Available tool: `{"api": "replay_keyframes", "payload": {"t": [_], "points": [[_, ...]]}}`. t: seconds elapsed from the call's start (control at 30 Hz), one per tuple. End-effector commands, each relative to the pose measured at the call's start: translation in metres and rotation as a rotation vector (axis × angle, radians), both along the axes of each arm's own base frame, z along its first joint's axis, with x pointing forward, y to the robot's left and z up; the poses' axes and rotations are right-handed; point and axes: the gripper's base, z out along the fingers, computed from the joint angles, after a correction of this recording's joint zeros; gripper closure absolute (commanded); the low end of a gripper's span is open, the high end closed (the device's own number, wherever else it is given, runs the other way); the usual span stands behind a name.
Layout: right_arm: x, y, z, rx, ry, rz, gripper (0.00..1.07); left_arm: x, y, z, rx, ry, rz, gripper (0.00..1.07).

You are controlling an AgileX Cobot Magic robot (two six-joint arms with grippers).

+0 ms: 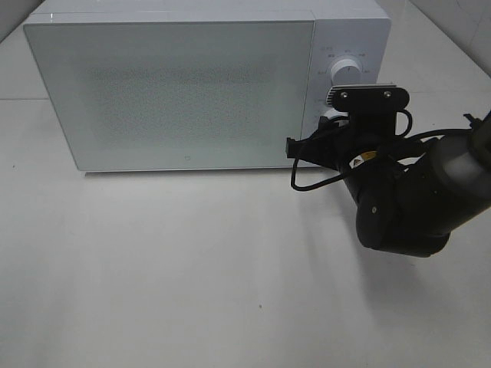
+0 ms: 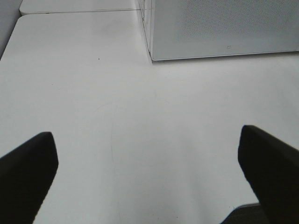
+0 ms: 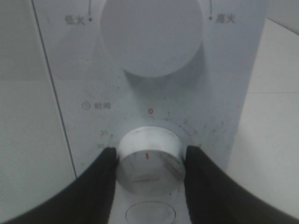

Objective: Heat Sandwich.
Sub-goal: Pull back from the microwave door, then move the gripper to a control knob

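The sandwich is hidden from every view. A white microwave [image 1: 184,92] stands at the back of the table with its frosted door [image 1: 169,88] closed. My right gripper [image 3: 149,161] is at its control panel, shut on the lower silver timer knob [image 3: 149,156], with one black finger [image 3: 105,163] pressed against each side. The knob's red mark points up, toward the red zero. The larger white power knob [image 3: 152,35] sits just above it. My left gripper [image 2: 149,154] hangs open over bare table, nothing between its fingers [image 2: 28,163].
The right arm [image 1: 414,199] and its cable [image 1: 314,180] reach in from the right in front of the microwave's panel. The white table [image 1: 192,276] stretches in front of the microwave. The microwave's lower front corner [image 2: 152,58] shows in the left wrist view.
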Motion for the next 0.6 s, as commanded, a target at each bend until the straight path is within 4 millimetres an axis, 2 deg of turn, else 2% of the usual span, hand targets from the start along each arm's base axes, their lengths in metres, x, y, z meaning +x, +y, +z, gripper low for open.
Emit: {"api": "replay_keyframes", "payload": {"t": [0.03,0.6], "points": [[0.0023,0.0017,0.0065,-0.012,-0.047,0.014,0.95,-0.004,-0.0001,-0.0008,-0.011,-0.028,0.003,0.03],[0.0022,-0.0001,0.0061,-0.006,-0.043,-0.008,0.94,-0.004,-0.0001,-0.0008,-0.011,-0.028,0.003,0.03]]}}
